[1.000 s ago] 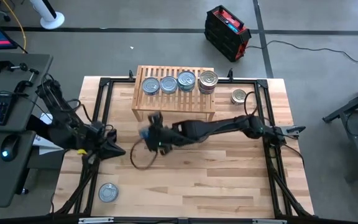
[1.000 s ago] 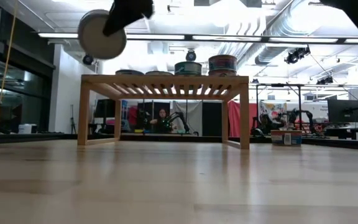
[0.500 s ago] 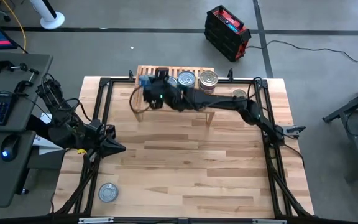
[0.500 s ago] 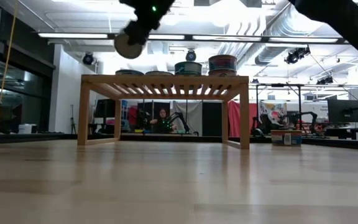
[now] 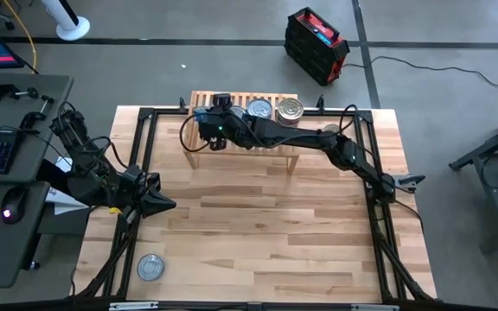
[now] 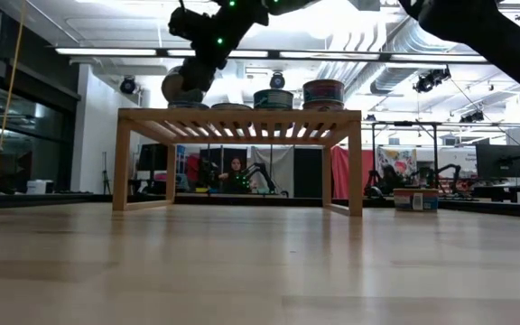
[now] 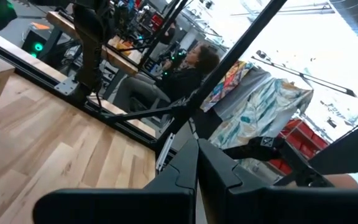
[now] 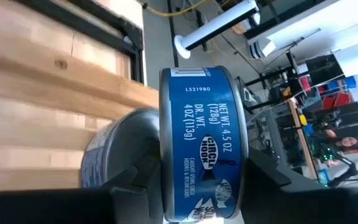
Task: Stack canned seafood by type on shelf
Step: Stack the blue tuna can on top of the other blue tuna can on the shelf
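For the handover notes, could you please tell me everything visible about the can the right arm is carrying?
The blue-labelled can is a flat round tin with white weight print and a round logo on its side wall, and metal rims. It sits on edge between the fingers of the right end effector, which grips its flat faces. It hangs above the left end of the shelf, directly over another can already lying there; whether the two touch cannot be told.

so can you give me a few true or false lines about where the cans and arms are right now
1. The right tool holds a blue-labelled can over the shelf's left end. True.
2. A lone can lies at the table's near left corner. True.
3. The left tool is over the shelf. False: it waits at the table's left side.
4. The shelf top is bare. False: several cans sit on it.
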Robot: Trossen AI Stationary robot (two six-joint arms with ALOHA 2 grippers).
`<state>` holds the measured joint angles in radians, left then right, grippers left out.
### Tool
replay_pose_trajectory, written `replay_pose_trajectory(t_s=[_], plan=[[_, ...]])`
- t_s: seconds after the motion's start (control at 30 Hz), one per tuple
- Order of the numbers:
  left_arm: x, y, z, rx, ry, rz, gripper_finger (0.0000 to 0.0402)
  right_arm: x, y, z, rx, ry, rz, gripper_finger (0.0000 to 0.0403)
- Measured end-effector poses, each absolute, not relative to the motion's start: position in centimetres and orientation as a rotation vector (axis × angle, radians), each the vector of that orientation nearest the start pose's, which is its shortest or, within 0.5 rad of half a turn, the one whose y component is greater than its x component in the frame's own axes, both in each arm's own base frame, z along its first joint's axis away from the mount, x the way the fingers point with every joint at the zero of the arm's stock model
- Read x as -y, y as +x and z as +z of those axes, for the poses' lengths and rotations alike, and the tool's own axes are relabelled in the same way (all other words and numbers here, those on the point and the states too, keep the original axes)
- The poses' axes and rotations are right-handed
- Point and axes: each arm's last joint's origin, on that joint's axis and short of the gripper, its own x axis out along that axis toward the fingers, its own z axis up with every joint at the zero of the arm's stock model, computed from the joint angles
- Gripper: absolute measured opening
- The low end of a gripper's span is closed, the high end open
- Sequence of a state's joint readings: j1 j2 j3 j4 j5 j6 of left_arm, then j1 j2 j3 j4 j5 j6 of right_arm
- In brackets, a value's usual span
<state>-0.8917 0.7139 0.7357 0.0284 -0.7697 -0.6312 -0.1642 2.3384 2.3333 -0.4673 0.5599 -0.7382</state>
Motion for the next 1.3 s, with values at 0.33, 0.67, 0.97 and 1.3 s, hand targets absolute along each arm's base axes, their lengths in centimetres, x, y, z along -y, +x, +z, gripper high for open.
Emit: replay_pose_trajectory(t_s=[0.33,0.67,0.97,1.3], plan=[[10.6,11.1,34.6,-0.005,-0.672,-0.128,0.0,10.7,52.0,31.0,-0.723,-0.772,-0.53,0.0139],[10.6,11.1,34.6,-0.005,-0.671,-0.128,0.0,12.3,51.6,31.0,-0.728,-0.704,-0.593,0.014],[10.6,11.1,34.6,-0.007,-0.659,-0.127,0.0,12.3,51.6,30.9,-0.701,-0.632,-0.61,0.015],[10.6,11.1,34.6,-0.007,-0.658,-0.127,0.0001,12.0,51.8,30.9,-0.657,-0.572,-0.507,0.0255]])
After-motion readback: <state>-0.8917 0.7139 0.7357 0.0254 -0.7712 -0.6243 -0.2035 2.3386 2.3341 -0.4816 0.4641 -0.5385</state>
